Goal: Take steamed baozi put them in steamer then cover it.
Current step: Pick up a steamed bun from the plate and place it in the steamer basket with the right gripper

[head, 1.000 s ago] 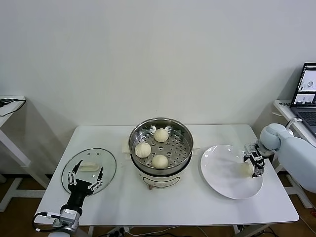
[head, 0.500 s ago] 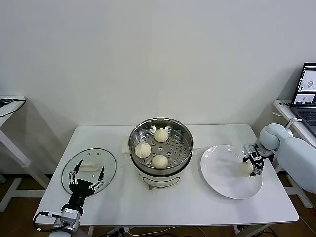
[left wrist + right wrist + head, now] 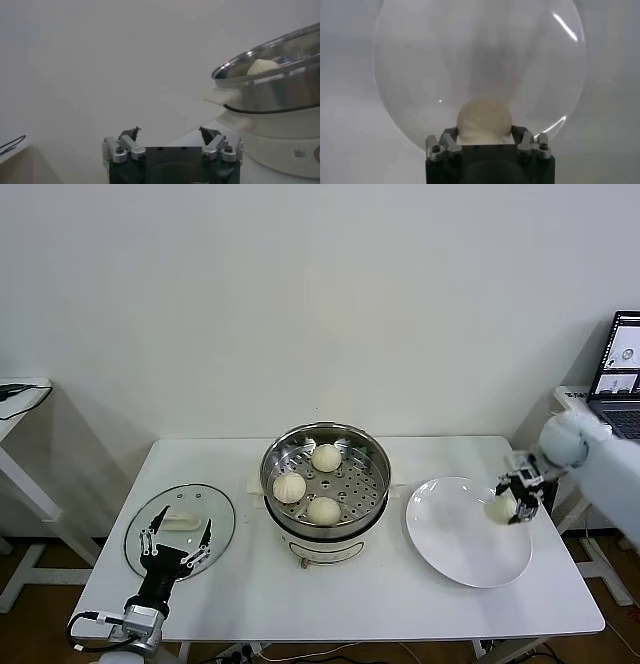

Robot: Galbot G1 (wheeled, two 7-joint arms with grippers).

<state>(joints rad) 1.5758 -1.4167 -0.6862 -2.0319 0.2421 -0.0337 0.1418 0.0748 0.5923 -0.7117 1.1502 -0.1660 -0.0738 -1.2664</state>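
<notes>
Currently, item by item.

Right gripper (image 3: 514, 508): over the far right edge of the plate (image 3: 450, 534), fingers clamped on one baozi (image 3: 499, 508). In the right wrist view that bun (image 3: 484, 119) sits between the two fingers, with the plate (image 3: 410, 75) under it and apart from it.

Plate: white, flat, bare, directly beneath the right gripper; it lies between that gripper and the steamer (image 3: 372, 456).

Steamer: shiny steel pot on a white base, well to the left of the right gripper, uncovered. Three buns lie on its perforated tray: one at the back (image 3: 326, 457), one at the left (image 3: 289, 486), one at the front (image 3: 323, 510). The tray's right half is bare.

Left gripper (image 3: 176, 549): at the table's (image 3: 400, 604) near left edge, fingers spread wide, holding nothing. In the left wrist view (image 3: 170, 136) the steamer wall (image 3: 280, 95) rises ahead of it, a bun (image 3: 263, 66) showing above the rim.

Cover (image 3: 215, 509): glass lid with white handle, flat on the table just beyond the left gripper's fingertips, beside the steamer.

Laptop (image 3: 620, 379): open, on a side table beyond the right arm.
</notes>
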